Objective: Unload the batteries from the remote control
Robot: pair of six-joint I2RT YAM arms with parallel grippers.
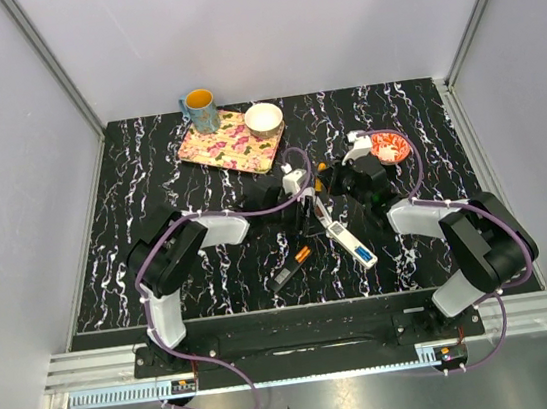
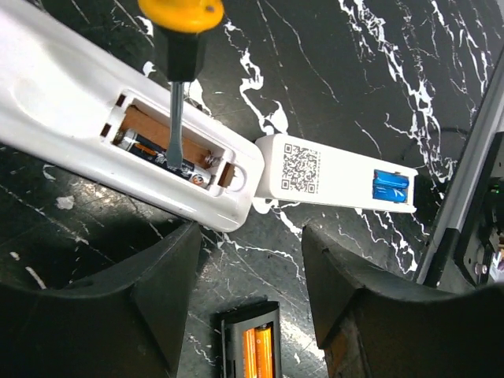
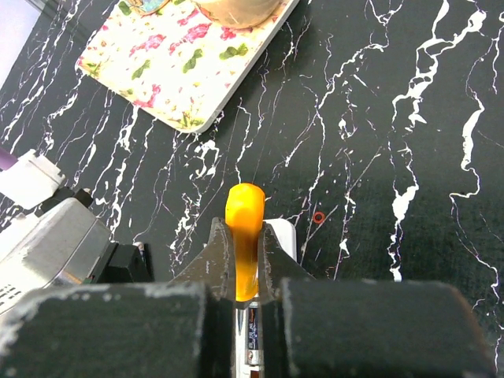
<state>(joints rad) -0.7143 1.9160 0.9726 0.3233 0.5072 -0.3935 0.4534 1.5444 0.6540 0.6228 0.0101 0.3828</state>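
Now the opened white remote (image 2: 71, 102) holds one battery (image 2: 189, 169), touched by a screwdriver (image 2: 178, 79).

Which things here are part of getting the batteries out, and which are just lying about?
Job: open white remote, its battery, blue batteries, orange batteries, screwdriver, right gripper gripping it.
Lying about: floral tray, mug, white bowl, red dish.

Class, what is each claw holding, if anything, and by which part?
The right claw grips the screwdriver by its metal shaft; the left claw is open and holds nothing.
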